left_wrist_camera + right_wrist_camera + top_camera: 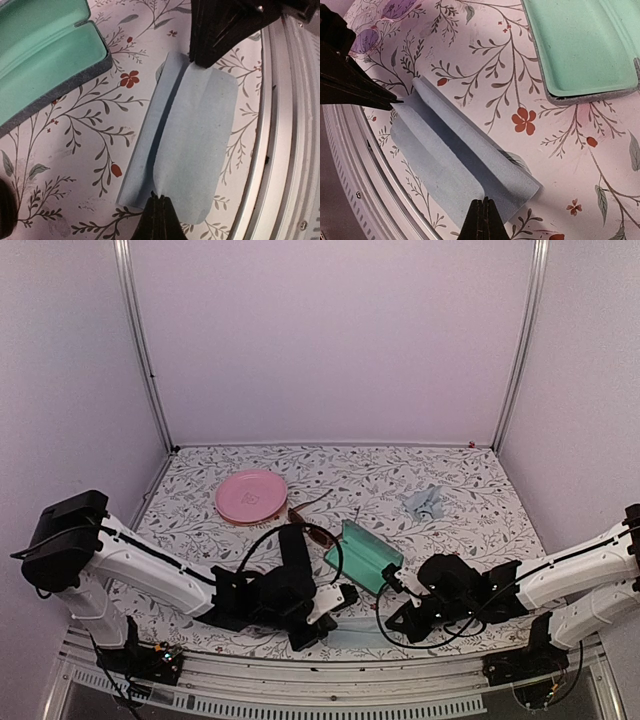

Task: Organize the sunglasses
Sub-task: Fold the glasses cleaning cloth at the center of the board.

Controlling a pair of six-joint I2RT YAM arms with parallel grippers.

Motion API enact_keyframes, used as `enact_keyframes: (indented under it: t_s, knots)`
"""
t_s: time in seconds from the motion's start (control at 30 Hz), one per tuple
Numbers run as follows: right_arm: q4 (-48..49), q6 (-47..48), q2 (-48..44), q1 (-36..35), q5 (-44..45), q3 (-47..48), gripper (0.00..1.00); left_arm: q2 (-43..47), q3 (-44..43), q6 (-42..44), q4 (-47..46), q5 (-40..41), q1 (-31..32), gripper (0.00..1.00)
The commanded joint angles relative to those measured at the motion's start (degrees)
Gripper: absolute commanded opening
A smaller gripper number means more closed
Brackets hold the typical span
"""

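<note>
Reddish-brown sunglasses (316, 534) lying diagonally off the green case's (362, 555) far-left corner.
Left gripper (160, 212), closed on the grey-blue cloth's left end, is sitting nearer them than the closed right gripper (482, 217).

Floral-print counter (470, 490): pink plate (251, 496) back left, crumpled pale-blue cloth (424, 503) back right, well apart. Hard case (364, 554) lies open mid-counter, mint-green lining up, dark outer shell. Near the front edge both grippers pinch a folded grey-blue cloth (195, 145), creased lengthwise, just beside the case, not touching it.
</note>
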State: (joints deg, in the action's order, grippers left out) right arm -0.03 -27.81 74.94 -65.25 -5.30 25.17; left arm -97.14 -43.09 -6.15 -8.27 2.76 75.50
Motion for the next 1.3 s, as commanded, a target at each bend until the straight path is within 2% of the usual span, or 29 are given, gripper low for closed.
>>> enact_keyframes:
  t_s: [0.0, 0.6, 0.9, 1.27]
  knots:
    - [1.7, -0.76, -0.7, -0.57, -0.63, -0.42, 0.0, -1.15, 0.81, -0.68, -1.31, -0.42, 0.95, 0.0]
    - [1.83, -1.62, -0.11, -1.65, -0.59, -0.51, 0.0, -2.71, 0.64, -0.96, -1.06, -1.19, 1.5, 0.0]
    - [2.34, -2.14, 0.21, -2.23, -1.41, -0.84, 0.03, -2.81, 0.46, -1.15, -0.74, -1.35, 2.07, 0.07]
    - [2.55, -3.42, -0.29, -3.53, -1.99, -1.56, 0.11, -2.04, -0.25, -1.35, 1.26, -0.84, 3.53, 0.17]
